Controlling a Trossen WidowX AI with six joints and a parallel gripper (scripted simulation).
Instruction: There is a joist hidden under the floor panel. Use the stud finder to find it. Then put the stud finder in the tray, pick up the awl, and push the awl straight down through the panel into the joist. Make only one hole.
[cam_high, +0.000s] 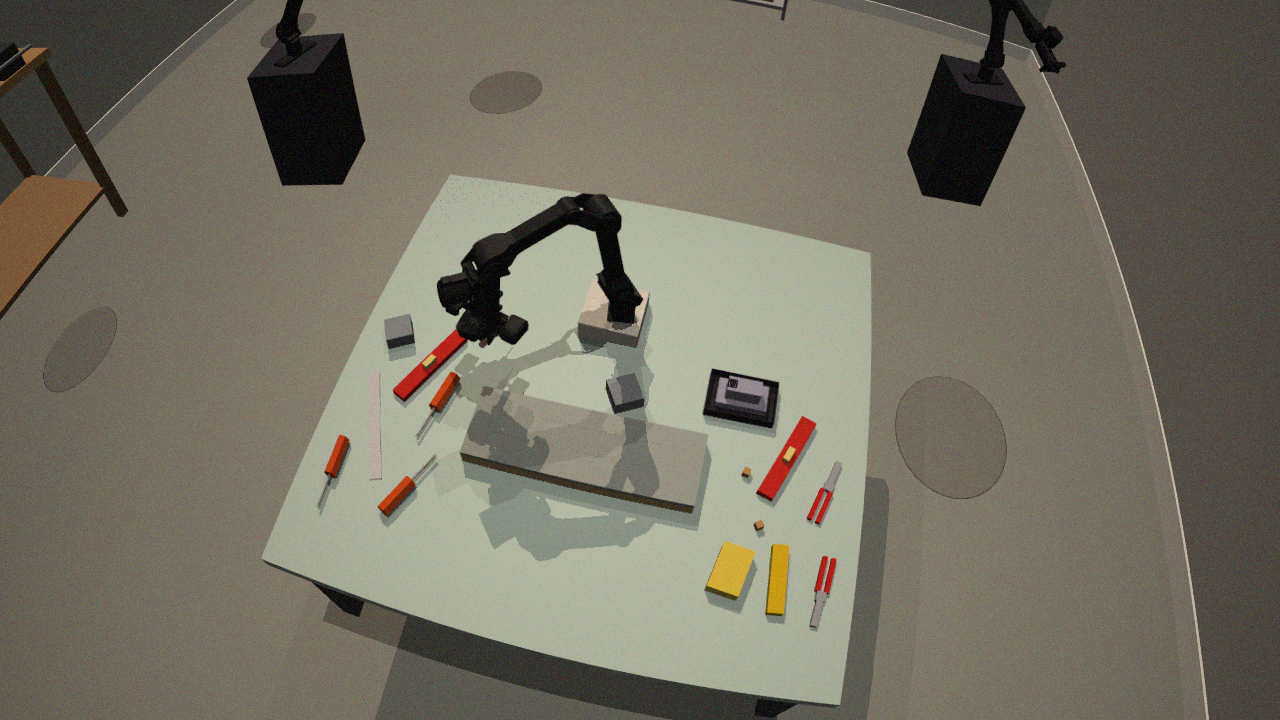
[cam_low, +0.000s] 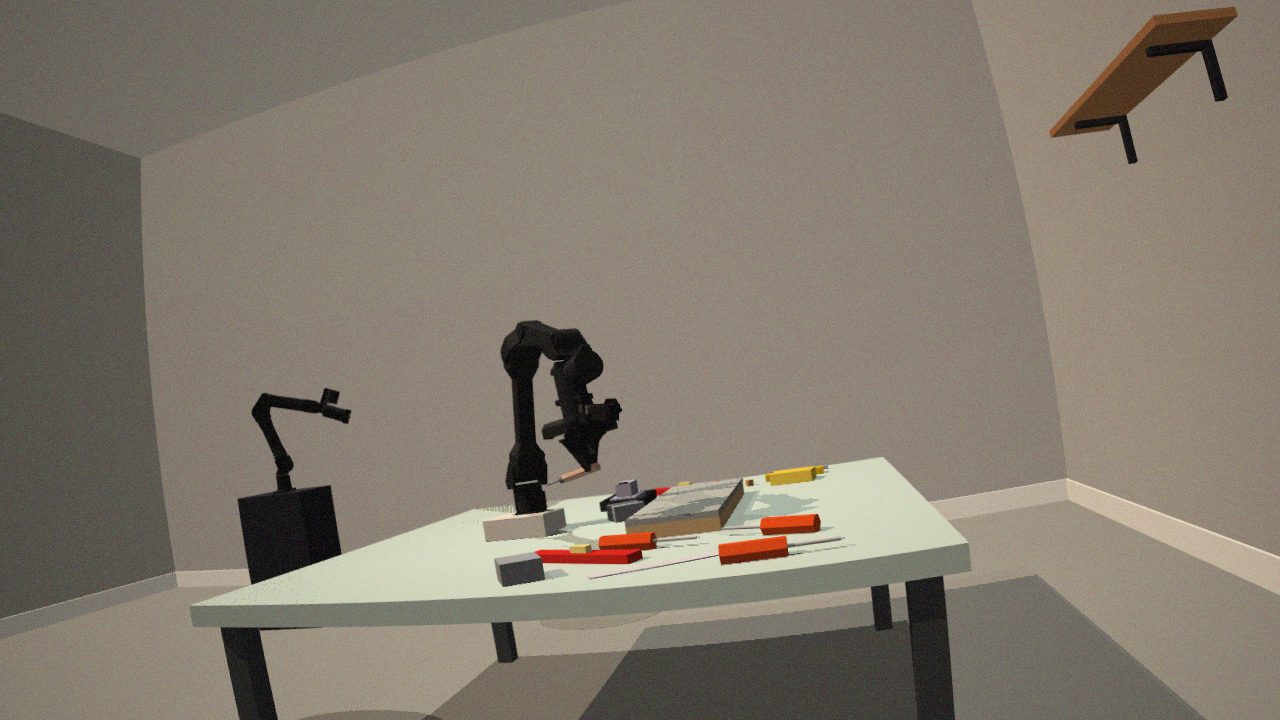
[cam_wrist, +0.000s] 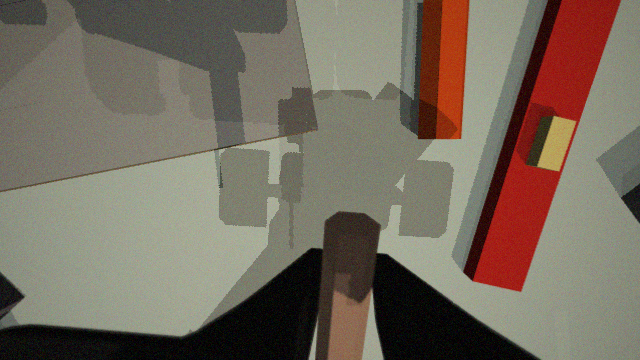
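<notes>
Pale table: three orange screwdrivers | hand: one awl

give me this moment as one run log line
gripper: shut on awl | awl: off table, tilted | stud finder: in tray | panel: not touched by awl

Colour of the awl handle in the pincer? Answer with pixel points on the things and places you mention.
Pinkish brown awl handle (cam_low: 577, 474) (cam_wrist: 346, 320); shows best in the wrist view.

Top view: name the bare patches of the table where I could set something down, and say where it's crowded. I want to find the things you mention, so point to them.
One lies behind the arm's pale base block (cam_high: 597, 333), toward the far edge; another between the floor panel (cam_high: 579, 453) and the near edge, left of the yellow block (cam_high: 730, 570). The left side, with three orange-handled tools, is crowded.
</notes>
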